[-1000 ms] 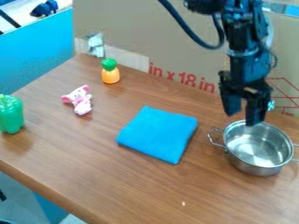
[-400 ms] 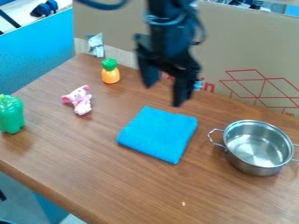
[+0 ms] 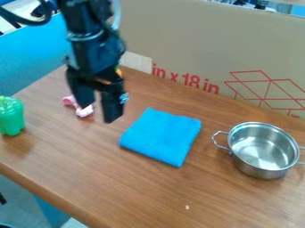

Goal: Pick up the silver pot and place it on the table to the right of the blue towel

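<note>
Where the wooden table (image 3: 143,196) ends, brown cardboard (image 3: 196,49) stands upright.

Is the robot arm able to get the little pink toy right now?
Probably yes: its pincer looks open and seems near the pink toy. I see nothing between them, though the pincer hides part of the toy.

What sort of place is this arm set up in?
Probably a robotics lab or test area: a black robot gripper hangs over a wood-grain table, and a cardboard panel stands behind it like a makeshift backdrop.
</note>
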Available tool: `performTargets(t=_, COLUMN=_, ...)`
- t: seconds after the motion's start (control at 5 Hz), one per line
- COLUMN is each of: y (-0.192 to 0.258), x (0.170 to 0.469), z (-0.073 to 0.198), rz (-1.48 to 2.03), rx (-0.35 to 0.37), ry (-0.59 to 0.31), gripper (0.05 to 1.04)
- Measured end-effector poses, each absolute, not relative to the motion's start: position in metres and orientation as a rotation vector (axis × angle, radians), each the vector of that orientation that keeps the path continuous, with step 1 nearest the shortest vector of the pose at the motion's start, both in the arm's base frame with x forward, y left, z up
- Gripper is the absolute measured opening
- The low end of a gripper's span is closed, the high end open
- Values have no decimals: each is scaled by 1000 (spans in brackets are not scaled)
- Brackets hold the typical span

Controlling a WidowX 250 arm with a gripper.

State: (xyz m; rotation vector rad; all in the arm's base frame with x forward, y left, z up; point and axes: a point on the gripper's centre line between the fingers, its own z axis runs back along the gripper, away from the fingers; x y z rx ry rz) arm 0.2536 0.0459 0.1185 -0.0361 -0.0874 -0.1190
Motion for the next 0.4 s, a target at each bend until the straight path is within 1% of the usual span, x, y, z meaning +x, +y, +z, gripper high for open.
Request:
performTargets(t=0.2, y=90, x=254, z=120, rz=-66, rx=-10, ry=-81, gripper=1002)
performTargets(t=0.4, y=125, x=252, z=118, rz=7, rx=40, ry=-78, gripper=1002)
